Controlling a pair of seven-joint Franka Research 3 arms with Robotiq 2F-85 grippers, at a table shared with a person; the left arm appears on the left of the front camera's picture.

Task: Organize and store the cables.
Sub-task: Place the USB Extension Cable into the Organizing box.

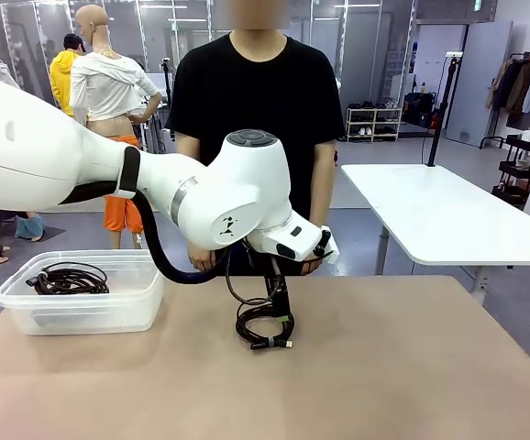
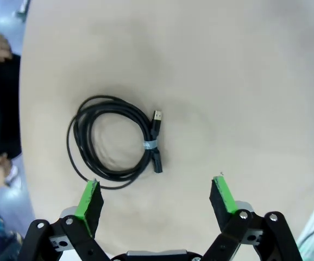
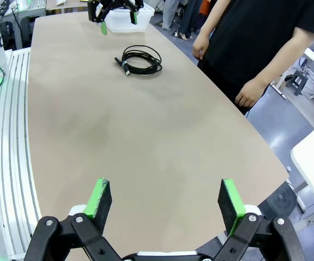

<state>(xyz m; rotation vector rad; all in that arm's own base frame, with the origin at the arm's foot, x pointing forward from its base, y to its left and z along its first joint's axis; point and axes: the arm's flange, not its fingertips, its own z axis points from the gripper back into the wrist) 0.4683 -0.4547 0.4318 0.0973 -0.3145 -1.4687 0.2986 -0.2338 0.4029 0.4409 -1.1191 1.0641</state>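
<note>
While the left arm (image 1: 201,197) shows its spread claw (image 2: 157,198), the right claw (image 3: 165,202) also gapes above bare table.

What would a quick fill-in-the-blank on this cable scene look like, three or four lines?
1. The left gripper hovers over the coiled cable on the table with its jaws ____.
2. Another coiled cable already lies inside the clear plastic ____.
3. The loose coil is bound by a small light-coloured ____ near its plug ends.
4. The right gripper holds ____.

Missing words: open; bin; tie; nothing
</note>
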